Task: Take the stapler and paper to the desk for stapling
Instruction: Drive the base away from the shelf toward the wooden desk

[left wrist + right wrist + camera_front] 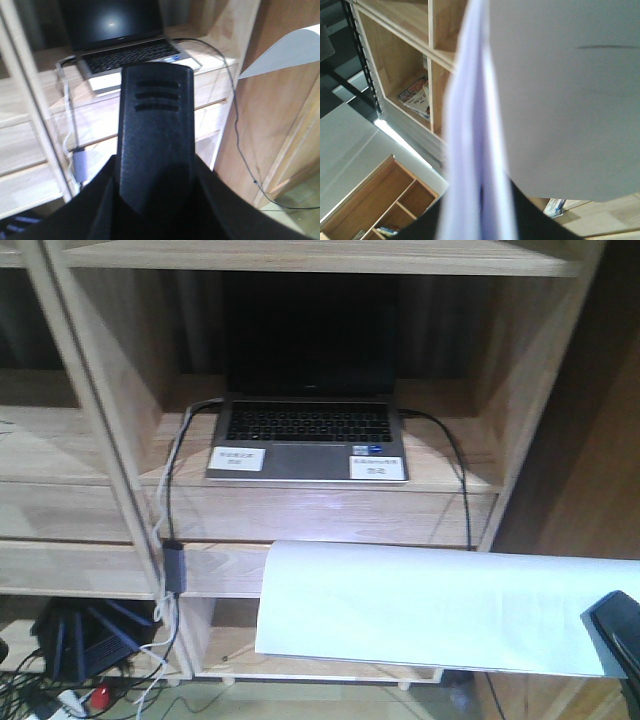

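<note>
Left wrist-mounted view is showing the left gripper (156, 172) clenching the stapler (156, 110), whose black body with three slots is pointing toward the laptop (120, 30) on the shelf unit (227, 30). Right wrist-mounted view is showing the right gripper (480, 212) grasping the paper (560, 100), the white sheets running edge-on between its dark fingers (422, 229). Seen from the front, the paper is hanging in the air below the laptop's shelf, held at its right end

White paper (420, 605) hangs before shelf unit (300, 508) (open laptop (307, 435) on it)
</note>
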Available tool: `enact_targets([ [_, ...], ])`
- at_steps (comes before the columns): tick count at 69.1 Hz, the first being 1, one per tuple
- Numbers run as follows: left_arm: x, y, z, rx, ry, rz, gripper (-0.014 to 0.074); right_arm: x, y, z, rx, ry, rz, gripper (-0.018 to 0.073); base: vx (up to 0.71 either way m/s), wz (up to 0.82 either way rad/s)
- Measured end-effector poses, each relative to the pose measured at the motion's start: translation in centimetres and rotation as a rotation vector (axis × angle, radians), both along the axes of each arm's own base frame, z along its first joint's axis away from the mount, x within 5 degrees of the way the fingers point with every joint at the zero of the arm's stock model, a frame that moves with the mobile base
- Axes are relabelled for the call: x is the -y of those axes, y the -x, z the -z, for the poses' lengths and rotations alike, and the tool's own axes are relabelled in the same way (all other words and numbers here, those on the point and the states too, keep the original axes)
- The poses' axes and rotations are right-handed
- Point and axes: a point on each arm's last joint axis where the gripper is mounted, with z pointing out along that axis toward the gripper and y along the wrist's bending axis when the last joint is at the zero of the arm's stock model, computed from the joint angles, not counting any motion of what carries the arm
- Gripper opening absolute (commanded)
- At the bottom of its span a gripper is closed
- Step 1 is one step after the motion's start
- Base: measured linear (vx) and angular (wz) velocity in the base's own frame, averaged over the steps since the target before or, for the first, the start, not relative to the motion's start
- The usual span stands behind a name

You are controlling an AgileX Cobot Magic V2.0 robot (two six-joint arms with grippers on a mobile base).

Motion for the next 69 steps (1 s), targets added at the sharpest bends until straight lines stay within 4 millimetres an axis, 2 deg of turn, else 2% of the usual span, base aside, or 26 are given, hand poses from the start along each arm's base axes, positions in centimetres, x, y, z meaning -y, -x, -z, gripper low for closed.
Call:
enact_targets([
  [69,0.0,0.0,0.0,0.0,0.0,0.0,-0.0006,0.0,0.0,0.0,0.0,0.0,0.0,-0.0005,-0.06,0.4],
])
